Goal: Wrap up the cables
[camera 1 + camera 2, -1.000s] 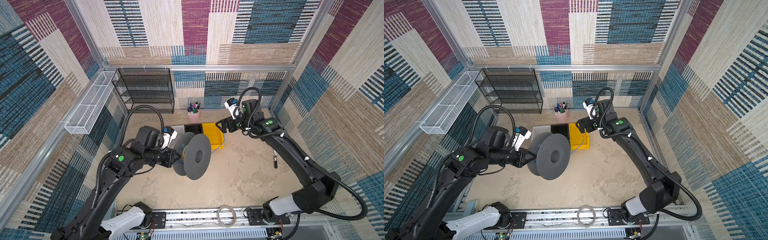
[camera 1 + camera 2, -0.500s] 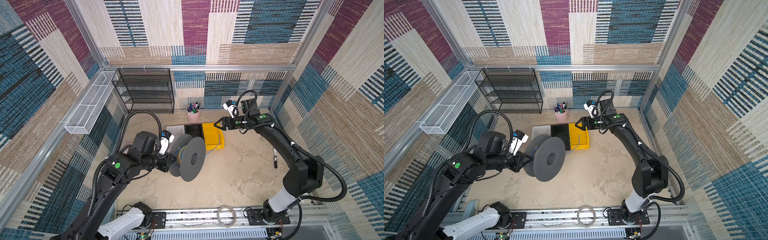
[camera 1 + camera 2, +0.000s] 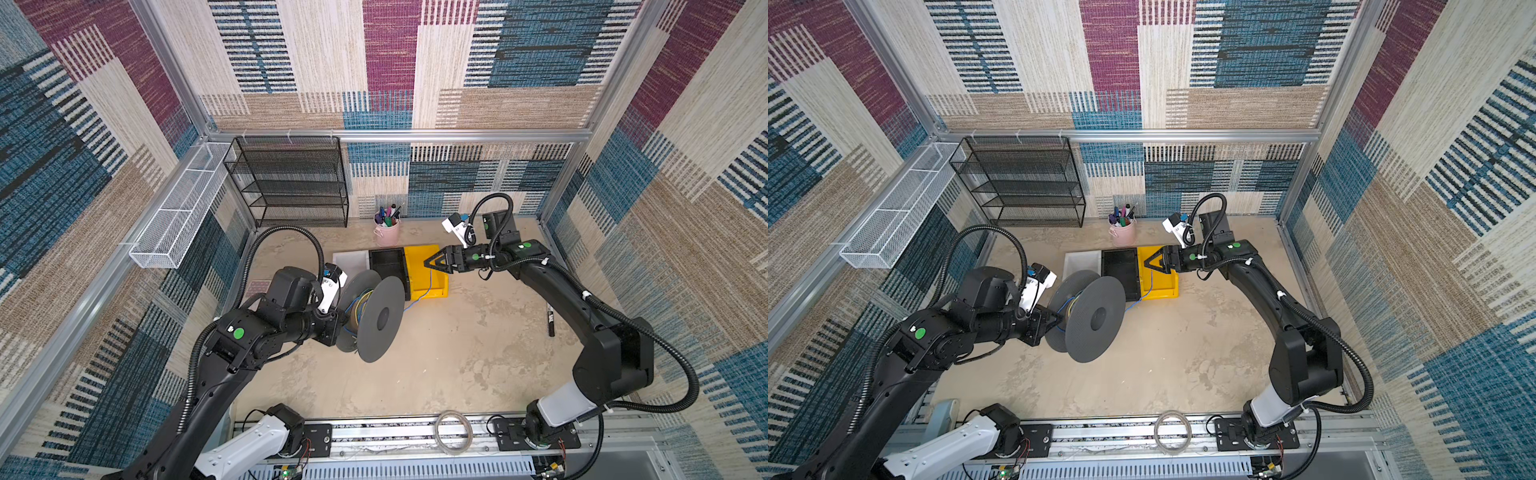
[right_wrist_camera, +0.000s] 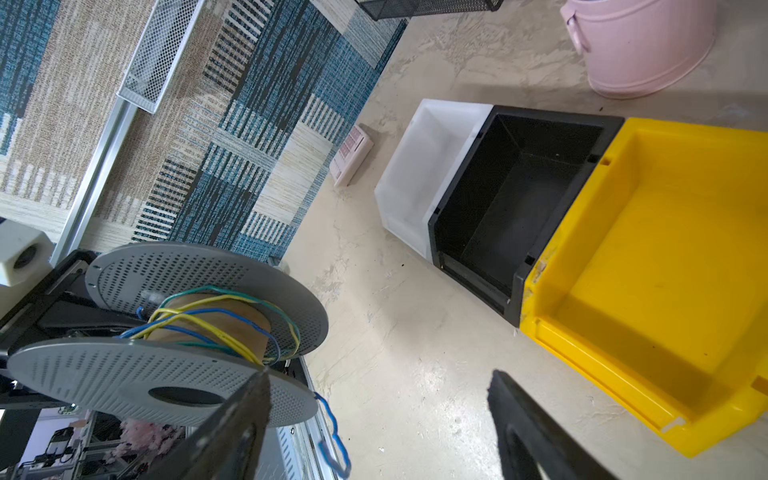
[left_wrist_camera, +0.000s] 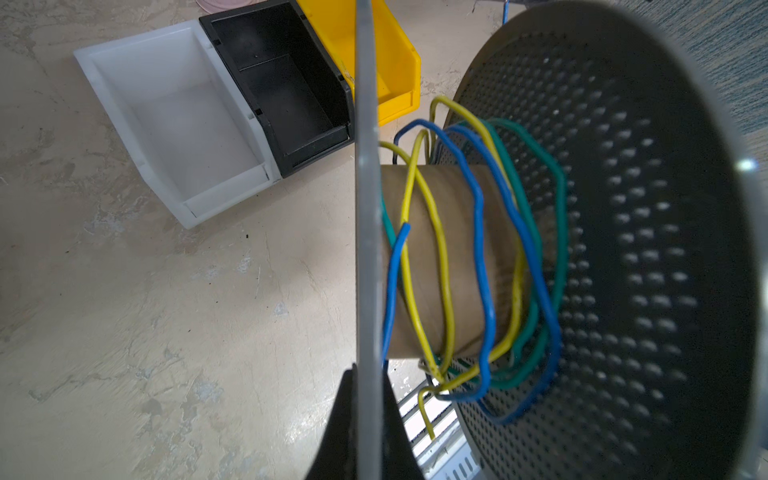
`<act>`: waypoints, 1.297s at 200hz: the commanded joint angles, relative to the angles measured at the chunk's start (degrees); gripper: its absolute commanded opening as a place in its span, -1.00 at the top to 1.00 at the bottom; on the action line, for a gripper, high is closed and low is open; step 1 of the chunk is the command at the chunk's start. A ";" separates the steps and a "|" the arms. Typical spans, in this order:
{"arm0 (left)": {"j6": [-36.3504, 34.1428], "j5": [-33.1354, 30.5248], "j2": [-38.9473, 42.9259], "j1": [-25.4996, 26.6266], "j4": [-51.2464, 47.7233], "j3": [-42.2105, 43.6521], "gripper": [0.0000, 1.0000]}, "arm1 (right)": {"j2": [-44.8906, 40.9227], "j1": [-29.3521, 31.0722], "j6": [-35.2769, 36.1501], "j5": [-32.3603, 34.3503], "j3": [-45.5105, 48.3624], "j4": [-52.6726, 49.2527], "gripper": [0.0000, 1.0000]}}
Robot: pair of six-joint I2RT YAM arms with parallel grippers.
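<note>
Bright, even light, soft shadows; wrist views bend at edges (near spool flange (image 5: 368,166) blurred).

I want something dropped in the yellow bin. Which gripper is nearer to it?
Right. The right gripper hovers, open, above the yellow bin at its edge; the left gripper is in front of the bins, off to the left, clamped on the spool.

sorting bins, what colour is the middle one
The middle bin is black; clearest in the right wrist view.
</note>
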State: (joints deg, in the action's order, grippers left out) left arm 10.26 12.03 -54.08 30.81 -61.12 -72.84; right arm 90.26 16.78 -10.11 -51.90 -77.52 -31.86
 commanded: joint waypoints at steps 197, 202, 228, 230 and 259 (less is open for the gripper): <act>-0.72 0.63 -1.12 -0.05 5.30 -0.29 1.00 | -0.44 3.31 -1.28 -4.04 0.56 3.44 0.19; -0.79 0.56 -1.19 -0.05 5.23 -0.31 1.00 | -0.74 3.27 -1.08 -3.81 0.74 3.18 0.14; -0.64 0.45 -1.20 -0.05 5.23 -0.33 1.00 | -1.86 3.27 -0.44 -2.92 1.61 1.97 0.00; -0.60 0.47 -1.20 -0.05 5.29 -0.36 1.00 | -1.93 3.27 -0.44 -2.94 1.65 1.97 0.00; -0.46 0.36 -1.07 -0.05 5.25 -0.08 1.00 | -2.38 3.30 -0.70 -3.73 2.45 2.26 0.22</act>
State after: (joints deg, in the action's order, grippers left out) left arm 10.28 12.19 -55.40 30.87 -59.79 -72.53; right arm 88.44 20.01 -11.05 -54.92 -75.44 -29.56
